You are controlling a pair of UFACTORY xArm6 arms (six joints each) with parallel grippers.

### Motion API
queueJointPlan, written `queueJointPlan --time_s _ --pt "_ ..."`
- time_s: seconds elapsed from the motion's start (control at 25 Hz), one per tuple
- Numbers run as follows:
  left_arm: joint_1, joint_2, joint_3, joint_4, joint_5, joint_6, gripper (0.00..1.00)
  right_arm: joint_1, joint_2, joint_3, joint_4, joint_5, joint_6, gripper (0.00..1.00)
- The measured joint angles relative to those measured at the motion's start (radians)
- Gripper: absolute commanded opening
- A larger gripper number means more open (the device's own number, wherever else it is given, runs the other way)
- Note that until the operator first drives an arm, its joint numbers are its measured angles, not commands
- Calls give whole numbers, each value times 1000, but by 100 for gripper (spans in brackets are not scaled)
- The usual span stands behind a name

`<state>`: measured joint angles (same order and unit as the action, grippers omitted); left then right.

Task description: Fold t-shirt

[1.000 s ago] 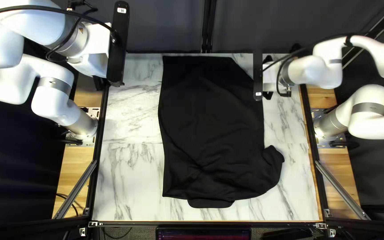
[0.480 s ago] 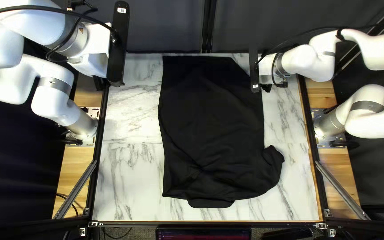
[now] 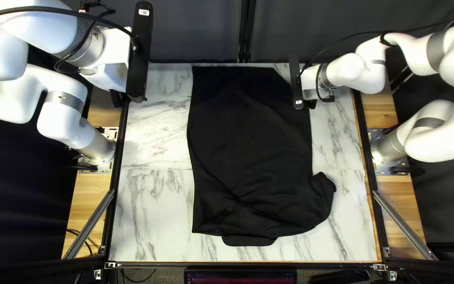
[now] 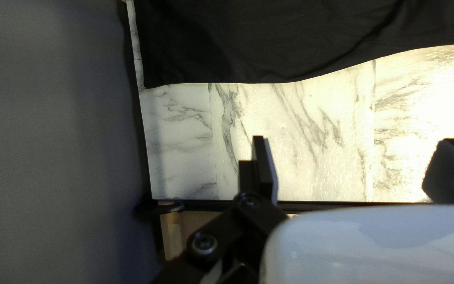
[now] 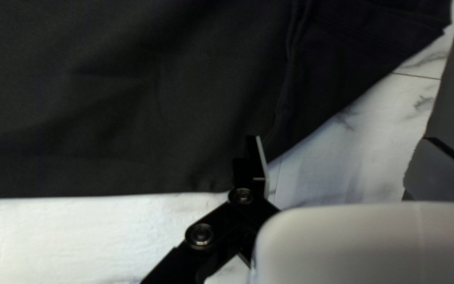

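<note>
My black cloth t-shirt (image 3: 248, 142) lies over the middle of the white, grey-veined marble-look table (image 3: 153, 221), its straight end close to the far edge and its rumpled end toward the near edge. My right gripper (image 5: 342, 139) is spread wide with nothing in it, over the slanted cut-off corner of the shirt nearest the table's far right corner. My left gripper (image 4: 354, 141) is wide and empty too, out over bare marble near the table's far left corner, apart from the cloth.

I judge that a grasp at the slanted corner comes next. One right finger (image 5: 241, 171) shows against the cloth and the other well past its slanted edge, so closing here could miss the fabric or catch only the top layer, peeling it off what lies under. If I go too low, my tips could jam on the tabletop.

Lifting with the right alone, while the left holds nothing down, could twist the shirt and drag its end askew, since the marble looks smooth. The bunched dark lump, perhaps a sleeve (image 3: 324, 192), sticks out toward the near right corner; folded over as it is, it would leave a thick ridge. The creases beside it could get pressed in as well.
</note>
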<state>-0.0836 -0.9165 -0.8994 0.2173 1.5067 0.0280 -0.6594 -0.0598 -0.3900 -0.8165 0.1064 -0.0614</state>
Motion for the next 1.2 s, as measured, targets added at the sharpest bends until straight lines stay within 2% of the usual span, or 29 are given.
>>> queueJointPlan --time_s 0.04,0.08,0.2,0.36,0.72,0.92,1.2 --pt "0 0 0 0 0 0 100 -8 20 -11 -18 -10 12 87" --pt "0 0 0 0 0 0 100 -13 33 -18 -30 -18 19 71" --pt "0 0 0 0 0 0 100 -33 63 -32 -71 -34 42 2" --pt "0 0 0 0 0 0 100 -55 88 -43 -107 -46 61 0" --pt "0 0 0 0 0 0 100 -57 89 -42 -107 -55 47 0" --pt "0 0 0 0 0 0 100 -24 34 -20 -1 -38 -17 0" --pt "0 0 0 0 0 0 100 59 -42 -30 159 41 -55 0"
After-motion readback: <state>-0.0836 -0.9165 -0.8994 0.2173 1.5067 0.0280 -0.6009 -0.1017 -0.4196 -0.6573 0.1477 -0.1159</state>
